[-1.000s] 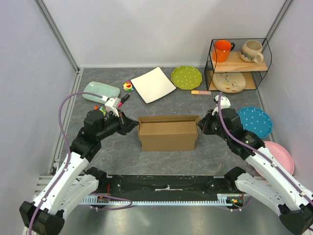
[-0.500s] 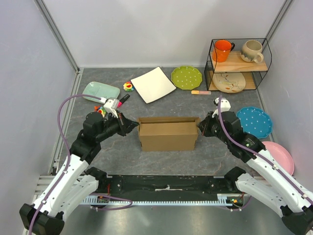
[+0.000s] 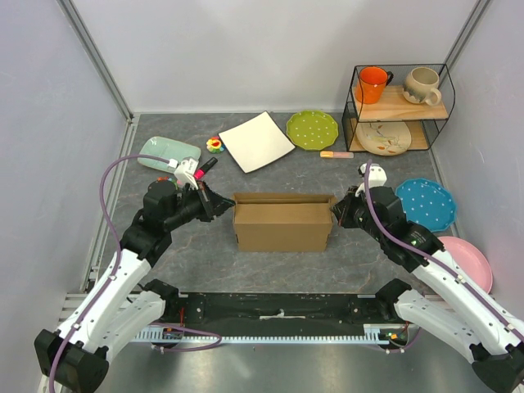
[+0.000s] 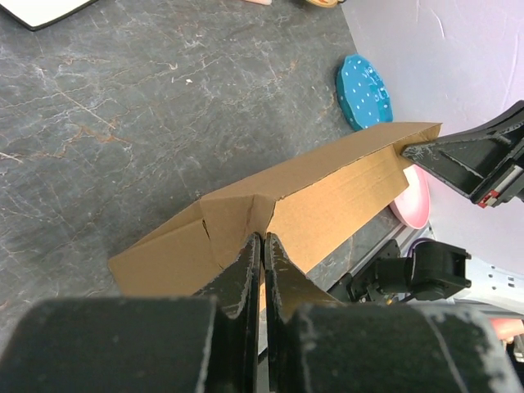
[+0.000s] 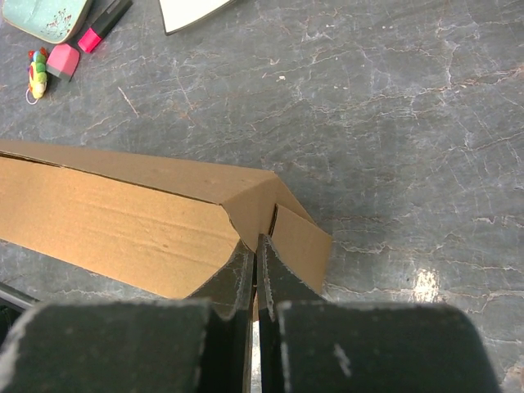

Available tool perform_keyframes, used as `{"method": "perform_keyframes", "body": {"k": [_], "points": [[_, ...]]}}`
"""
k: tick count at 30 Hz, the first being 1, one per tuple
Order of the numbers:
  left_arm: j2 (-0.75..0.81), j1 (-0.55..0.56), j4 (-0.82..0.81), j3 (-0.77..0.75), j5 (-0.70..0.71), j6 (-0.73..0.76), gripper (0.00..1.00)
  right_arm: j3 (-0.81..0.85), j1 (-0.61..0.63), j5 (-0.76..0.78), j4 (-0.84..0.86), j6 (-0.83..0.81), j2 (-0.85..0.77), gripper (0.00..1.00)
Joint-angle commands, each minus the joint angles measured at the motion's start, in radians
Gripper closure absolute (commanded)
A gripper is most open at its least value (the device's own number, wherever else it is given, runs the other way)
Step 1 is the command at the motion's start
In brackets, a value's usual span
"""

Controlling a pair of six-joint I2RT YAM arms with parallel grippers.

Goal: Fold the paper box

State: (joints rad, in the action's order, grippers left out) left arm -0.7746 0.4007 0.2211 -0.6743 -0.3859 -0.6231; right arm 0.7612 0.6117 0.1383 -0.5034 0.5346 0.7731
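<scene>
Two grippers clamp brown corrugated cardboard mailer box (image 3: 282, 223), which sits mid-table, long side facing arm bases. Left gripper (image 3: 223, 205) at box's 9 o'clock end, fingers (image 4: 241, 270) pressed together on end wall. Right gripper (image 3: 333, 211) at 3 o'clock end, fingers (image 5: 231, 282) likewise pinching end wall. White square plate (image 3: 256, 142) at box's 12 o'clock, well apart. Blue dotted round plate (image 3: 426, 203) at 3 o'clock, beyond right gripper.

My paper box (image 3: 282, 223) is plain brown; the table (image 3: 205, 254) is veined grey. The green plate (image 3: 312, 129) and blue plate (image 3: 427, 203) wear pale dots.
</scene>
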Motion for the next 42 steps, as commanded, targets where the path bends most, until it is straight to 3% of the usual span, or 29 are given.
{"method": "perform_keyframes", "body": {"k": [1,18,30,42], "points": [[-0.003,0.013,-0.019,-0.002,-0.085,-0.095,0.94,-0.046,0.025,-0.069,-0.113,0.002,0.029,1.00],[-0.080,0.013,0.040,-0.097,-0.119,-0.153,0.91,-0.045,0.053,-0.043,-0.118,0.008,0.028,1.00],[0.081,0.013,0.078,-0.021,0.021,0.155,0.95,-0.043,0.062,-0.037,-0.123,0.011,0.025,1.00],[0.119,0.032,0.048,0.090,0.019,0.270,0.96,-0.048,0.072,-0.022,-0.123,0.019,0.026,1.00]]}}
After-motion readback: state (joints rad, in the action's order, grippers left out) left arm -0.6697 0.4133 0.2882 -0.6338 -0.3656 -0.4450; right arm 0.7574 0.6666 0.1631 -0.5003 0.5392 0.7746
